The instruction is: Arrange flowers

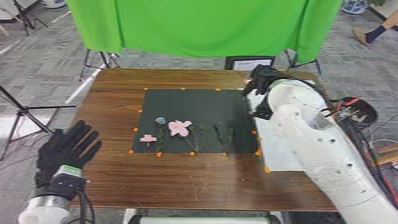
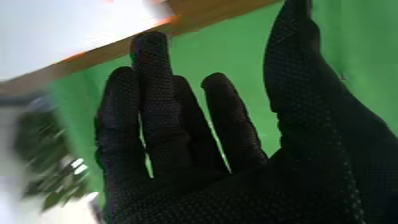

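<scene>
Pink flowers (image 1: 179, 127), blue flower (image 1: 161, 120), green stems (image 1: 220, 132) on black mat (image 1: 195, 105).

A brown wooden table (image 1: 111, 187) stands on a grey carpeted floor (image 1: 53, 55). Beyond its far edge hangs a bright green cloth (image 1: 204, 27), and a dark-framed panel (image 1: 249, 63) sits near that edge. A black tripod (image 1: 29, 107) stands left of the table. Blue-and-white pots (image 1: 354, 6) show at both far corners of the head view. In the right wrist view, leafy greenery (image 2: 67, 160) is blurred.
</scene>
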You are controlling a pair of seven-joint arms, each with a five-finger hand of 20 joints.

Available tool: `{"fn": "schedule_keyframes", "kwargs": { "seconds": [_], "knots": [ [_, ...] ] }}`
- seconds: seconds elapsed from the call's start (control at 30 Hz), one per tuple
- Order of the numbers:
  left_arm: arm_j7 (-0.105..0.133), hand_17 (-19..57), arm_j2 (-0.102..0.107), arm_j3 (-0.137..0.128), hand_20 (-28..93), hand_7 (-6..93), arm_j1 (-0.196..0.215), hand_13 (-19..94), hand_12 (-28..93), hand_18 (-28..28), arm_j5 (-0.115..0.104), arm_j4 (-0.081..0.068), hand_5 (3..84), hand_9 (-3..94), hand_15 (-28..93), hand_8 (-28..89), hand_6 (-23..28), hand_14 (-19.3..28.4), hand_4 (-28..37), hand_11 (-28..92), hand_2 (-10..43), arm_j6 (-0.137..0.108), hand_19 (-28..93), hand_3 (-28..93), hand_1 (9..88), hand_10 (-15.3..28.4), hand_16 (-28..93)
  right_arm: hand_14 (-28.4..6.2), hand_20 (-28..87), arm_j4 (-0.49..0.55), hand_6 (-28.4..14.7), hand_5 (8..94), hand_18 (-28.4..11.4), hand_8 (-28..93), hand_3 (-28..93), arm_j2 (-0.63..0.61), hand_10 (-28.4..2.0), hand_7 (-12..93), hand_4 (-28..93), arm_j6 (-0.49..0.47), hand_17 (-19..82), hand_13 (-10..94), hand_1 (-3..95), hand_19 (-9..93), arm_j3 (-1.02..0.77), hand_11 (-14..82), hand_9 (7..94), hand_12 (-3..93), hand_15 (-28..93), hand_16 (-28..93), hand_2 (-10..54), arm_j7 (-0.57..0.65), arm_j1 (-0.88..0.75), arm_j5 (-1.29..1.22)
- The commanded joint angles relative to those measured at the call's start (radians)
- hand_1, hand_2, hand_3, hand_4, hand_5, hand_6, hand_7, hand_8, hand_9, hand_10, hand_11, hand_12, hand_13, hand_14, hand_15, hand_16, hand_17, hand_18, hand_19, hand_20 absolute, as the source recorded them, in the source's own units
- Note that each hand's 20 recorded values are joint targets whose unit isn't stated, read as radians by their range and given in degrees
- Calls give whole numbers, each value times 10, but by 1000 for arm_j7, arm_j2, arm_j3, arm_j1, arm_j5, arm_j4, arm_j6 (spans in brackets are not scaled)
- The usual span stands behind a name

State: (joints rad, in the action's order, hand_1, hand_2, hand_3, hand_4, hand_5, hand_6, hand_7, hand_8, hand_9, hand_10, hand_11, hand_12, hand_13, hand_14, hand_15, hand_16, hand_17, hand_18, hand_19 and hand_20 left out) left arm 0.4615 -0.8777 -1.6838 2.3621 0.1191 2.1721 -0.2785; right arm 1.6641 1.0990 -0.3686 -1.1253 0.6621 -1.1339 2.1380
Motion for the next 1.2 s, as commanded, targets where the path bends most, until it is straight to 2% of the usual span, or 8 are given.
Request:
{"fn": "schedule_keyframes", "kwargs": {
  "seconds": [0.03,0.37,0.63,0.83,0.93,1.0,1.17,1.2],
  "knots": [
    [16,-74,3,-3,119,155,16,266,113,169,-15,5,463,381,409,-84,98,162,-283,220,166,-1,423,732,263,153,-82,-154,355,-54,-61,423,-233,-101,784,-144,-179,112,-283,-50,268,485,402,773,-31,92,413,147,488,172,-95,73,26,12],
    [11,-73,-1,5,121,155,10,266,114,169,-13,5,462,383,411,-83,98,163,-283,222,161,-1,422,733,257,156,-81,-152,353,-70,-60,432,-237,-106,781,-152,-172,117,-283,-160,277,494,429,790,-32,92,412,138,487,165,-95,136,16,-32],
    [6,-73,-10,8,122,154,15,267,114,170,-9,9,465,385,414,-83,100,163,-283,226,166,-9,423,729,259,156,-81,-161,348,11,-99,447,-242,-95,770,-188,-214,86,-283,-161,289,509,407,809,-55,83,426,130,493,162,-95,181,-53,-43],
    [5,-73,-12,1,122,154,24,268,114,169,-12,13,466,386,416,-83,100,163,-283,229,167,-13,423,728,259,156,-83,-143,342,20,-105,557,-235,-99,763,-190,-186,97,-283,-173,306,560,439,824,-72,110,503,138,494,168,-95,172,-86,-44],
    [-10,-72,-15,4,123,155,16,268,113,169,-4,8,466,386,417,-83,100,163,-283,229,169,-13,424,728,259,156,-83,-134,341,0,-98,583,-232,-101,764,-184,-179,97,-283,-201,308,581,459,825,-79,111,527,136,489,172,-95,139,-86,-49],
    [-11,-72,-16,7,123,155,15,269,113,169,-10,10,466,387,418,-83,101,163,-283,230,170,-17,424,728,260,156,-83,-130,340,-33,-93,589,-229,-104,763,-177,-172,97,-283,-200,309,587,468,823,-69,108,531,132,482,177,-95,110,-67,-72],
    [-22,-72,-15,11,123,156,3,269,113,169,4,3,467,388,420,-83,101,162,-283,232,172,-8,425,729,261,156,-84,-127,334,-78,-82,547,-226,-112,765,-176,-153,105,-283,-180,306,579,493,814,-26,99,490,120,472,183,-93,90,-46,-27],
    [-26,-72,-17,13,123,155,0,270,113,169,4,2,467,388,420,-83,101,162,-283,232,172,-13,425,728,262,156,-84,-123,333,-86,-76,545,-224,-112,757,-172,-147,108,-283,-193,306,582,496,813,-26,100,491,118,470,184,-69,96,-45,-33]
  ]
}}
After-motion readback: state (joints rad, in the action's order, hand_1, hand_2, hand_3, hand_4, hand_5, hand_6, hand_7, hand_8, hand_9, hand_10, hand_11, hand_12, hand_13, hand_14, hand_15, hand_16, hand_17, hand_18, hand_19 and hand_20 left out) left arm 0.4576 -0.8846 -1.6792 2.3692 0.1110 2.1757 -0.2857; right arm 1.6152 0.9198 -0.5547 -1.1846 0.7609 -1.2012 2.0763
